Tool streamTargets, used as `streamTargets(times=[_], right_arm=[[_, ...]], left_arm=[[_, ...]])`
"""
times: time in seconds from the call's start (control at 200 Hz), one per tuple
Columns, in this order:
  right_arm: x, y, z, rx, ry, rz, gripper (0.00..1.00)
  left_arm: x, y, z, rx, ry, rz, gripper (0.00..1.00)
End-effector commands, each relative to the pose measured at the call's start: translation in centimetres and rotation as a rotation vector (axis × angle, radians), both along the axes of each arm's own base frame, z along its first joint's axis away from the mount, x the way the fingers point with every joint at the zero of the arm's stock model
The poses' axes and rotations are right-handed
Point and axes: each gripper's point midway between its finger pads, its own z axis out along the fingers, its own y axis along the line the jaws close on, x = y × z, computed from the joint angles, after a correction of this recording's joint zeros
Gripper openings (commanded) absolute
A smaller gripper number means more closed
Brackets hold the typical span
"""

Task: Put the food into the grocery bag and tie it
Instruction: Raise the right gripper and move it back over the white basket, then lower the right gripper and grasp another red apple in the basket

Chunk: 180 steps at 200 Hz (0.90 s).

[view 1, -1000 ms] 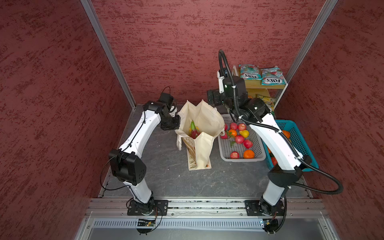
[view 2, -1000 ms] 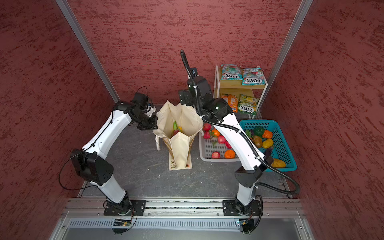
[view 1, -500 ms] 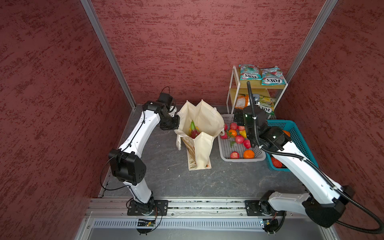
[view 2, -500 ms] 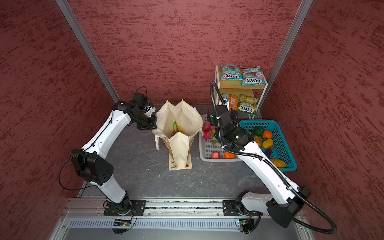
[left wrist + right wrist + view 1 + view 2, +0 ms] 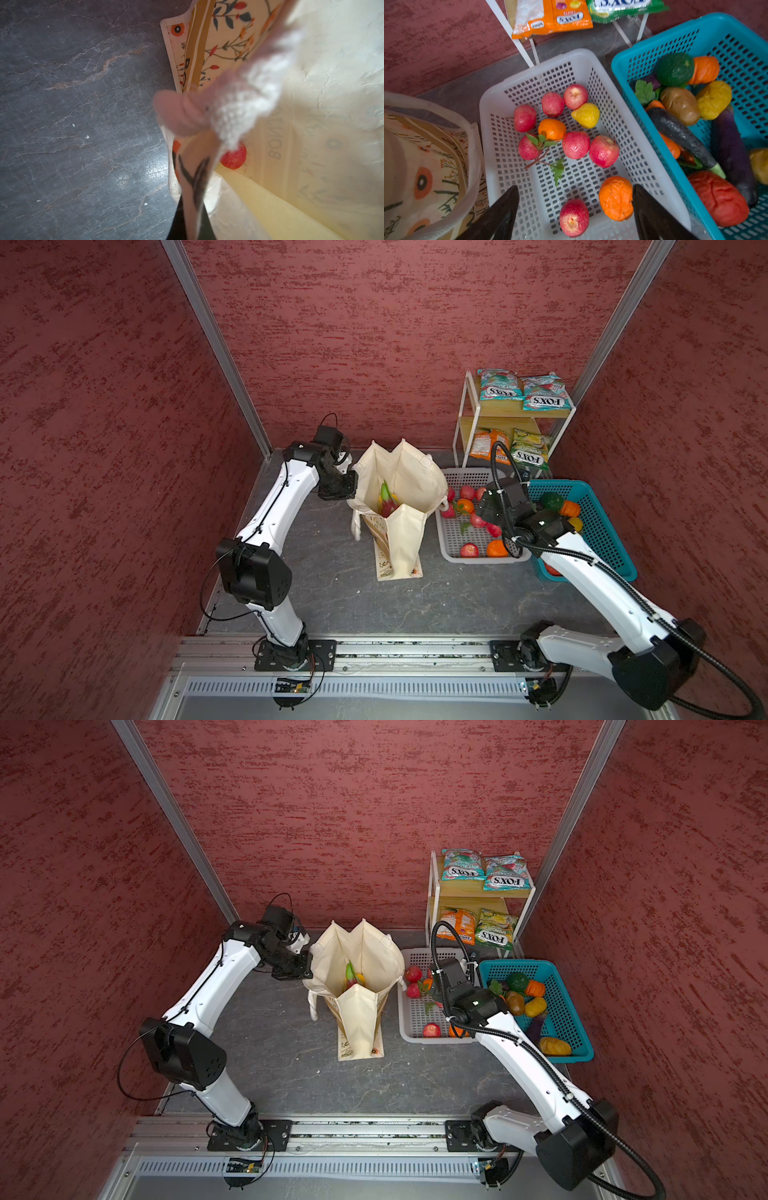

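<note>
Progress, as you can judge it: partly loaded, nothing tied. The grocery bag (image 5: pixel 399 506) stands upright mid-floor with its mouth open. The pink dragon fruit (image 5: pixel 388 509) with green tips is inside, with a yellow fruit (image 5: pixel 360 979) against it. Left to do: the dark green vegetable (image 5: pixel 552 501), round and ribbed, lies in the blue basket (image 5: pixel 611 539) at 3 o'clock from the bag. The two teal FOX'S packets (image 5: pixel 498 385) lie flat on top of the rack (image 5: pixel 498 423) at 1 o'clock. The strap handles (image 5: pixel 355 526) hang loose. Your left gripper (image 5: pixel 351 485) is clamped on the bag's rim at its 9 o'clock side; the wrist view shows cloth pinched between the fingers. Your right gripper (image 5: pixel 575 187) hangs over the grey basket (image 5: pixel 548 61), jaws apart, nothing between them. Materials: the bag is soft cream canvas with floral print and a tan lettered band, and it creases readily. The baskets are rigid perforated plastic. The packets are glossy crinkled film. The produce looks matte and wrinkled, probably foam.
</note>
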Motion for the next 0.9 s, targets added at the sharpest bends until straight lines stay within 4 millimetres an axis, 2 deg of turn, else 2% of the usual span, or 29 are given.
streamTargets(times=[0.0, 0.551, 0.897], right_arm=[[-0.9, 0.7, -3.0, 0.079, 0.131, -0.021, 0.84], [-0.7, 4.2, -12.1, 0.195, 0.537, 0.052, 0.78], [-0.8, 4.4, -15.0, 0.195, 0.636, 0.056, 0.80]], left_arm=[[0.2, 0.2, 0.5, -0.002, -0.017, -0.013, 0.00], [0.0, 0.9, 0.3, -0.001, -0.020, 0.001, 0.00], [0.2, 1.3, 0.2, -0.007, -0.015, 0.015, 0.00]])
